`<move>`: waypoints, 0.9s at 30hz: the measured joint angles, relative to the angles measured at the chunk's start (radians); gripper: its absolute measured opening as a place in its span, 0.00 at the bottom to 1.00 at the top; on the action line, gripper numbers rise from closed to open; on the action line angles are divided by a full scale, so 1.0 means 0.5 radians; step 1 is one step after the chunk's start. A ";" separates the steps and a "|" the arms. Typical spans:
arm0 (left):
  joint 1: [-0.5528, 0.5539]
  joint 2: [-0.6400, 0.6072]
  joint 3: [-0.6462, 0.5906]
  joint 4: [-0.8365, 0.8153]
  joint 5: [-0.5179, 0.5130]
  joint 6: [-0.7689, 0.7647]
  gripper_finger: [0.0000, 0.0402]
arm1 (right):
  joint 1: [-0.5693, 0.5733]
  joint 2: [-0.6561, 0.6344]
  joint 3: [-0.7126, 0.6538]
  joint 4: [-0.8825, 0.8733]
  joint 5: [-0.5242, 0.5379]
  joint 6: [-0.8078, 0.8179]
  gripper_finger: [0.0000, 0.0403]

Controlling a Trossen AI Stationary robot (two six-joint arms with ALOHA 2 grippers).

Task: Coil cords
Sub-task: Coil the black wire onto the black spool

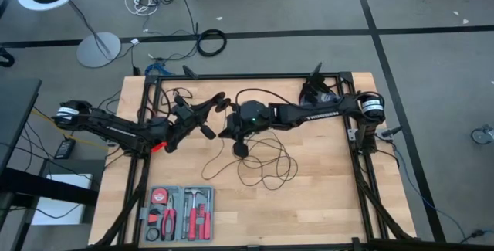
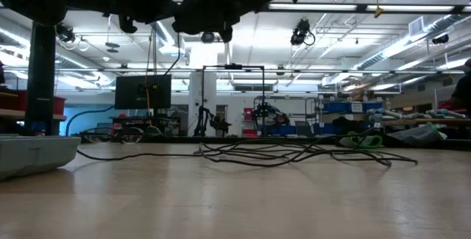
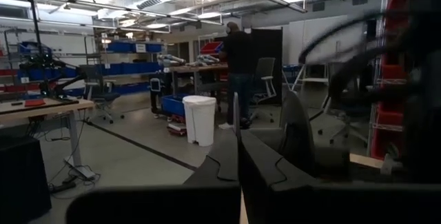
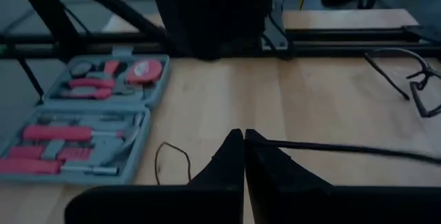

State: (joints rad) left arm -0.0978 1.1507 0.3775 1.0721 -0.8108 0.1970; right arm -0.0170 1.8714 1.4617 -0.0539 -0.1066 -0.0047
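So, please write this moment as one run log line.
cord: loose loops on table | left gripper: shut, raised | right gripper: shut, above table

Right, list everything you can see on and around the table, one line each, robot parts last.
cord: one, thin black, loose loops on the table's middle, a strand running up to the right gripper.
tool kit: one, grey open case with red-handled tools, at the table's near left edge.
table: one, light wood, black frame around it.
cable ring: one, thick black, on the floor beyond the table.
person: one, dark clothes, standing far back in the room.
bin: one, white, on the floor near the person.
left gripper: shut, raised over the table's far left.
right gripper: shut on cord, above the table's middle.
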 joint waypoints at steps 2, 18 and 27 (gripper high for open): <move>-0.001 0.001 0.000 -0.020 -0.013 -0.014 0.00 | 0.001 -0.002 0.042 -0.139 0.000 -0.029 0.00; 0.008 0.001 0.000 -0.317 0.019 -0.571 0.00 | 0.003 0.001 0.410 -0.907 -0.002 -0.363 0.00; 0.225 0.004 0.001 -0.625 0.442 -1.189 0.00 | 0.004 0.001 0.474 -1.120 -0.149 -0.367 0.00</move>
State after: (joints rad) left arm 0.0147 1.1525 0.3779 0.7598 -0.5897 -0.3976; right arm -0.0149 1.8717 1.6989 -0.6140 -0.1809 -0.1882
